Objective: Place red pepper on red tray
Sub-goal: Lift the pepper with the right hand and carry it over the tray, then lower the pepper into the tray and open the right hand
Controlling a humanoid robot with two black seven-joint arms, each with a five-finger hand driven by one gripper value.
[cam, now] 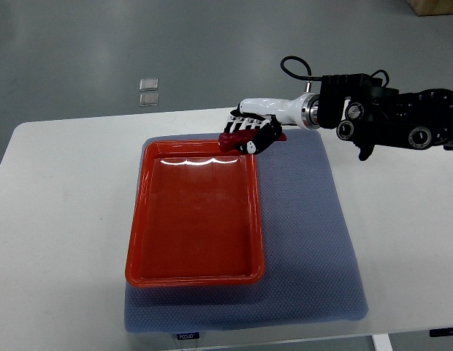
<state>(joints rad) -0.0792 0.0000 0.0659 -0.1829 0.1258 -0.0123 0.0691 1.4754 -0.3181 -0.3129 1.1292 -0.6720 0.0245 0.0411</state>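
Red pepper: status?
Right hand shut on red pepper, at far rim of red tray. Left arm out of view. Nothing blocking the tray.

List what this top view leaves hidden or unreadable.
- Red pepper: partly covered by the right hand; only its left part and right tip show, so its shape is unclear.
- Left arm: out of frame.
- Two small squares on the floor: too small to identify.
- Label on the blue mat's near edge: too small to read.
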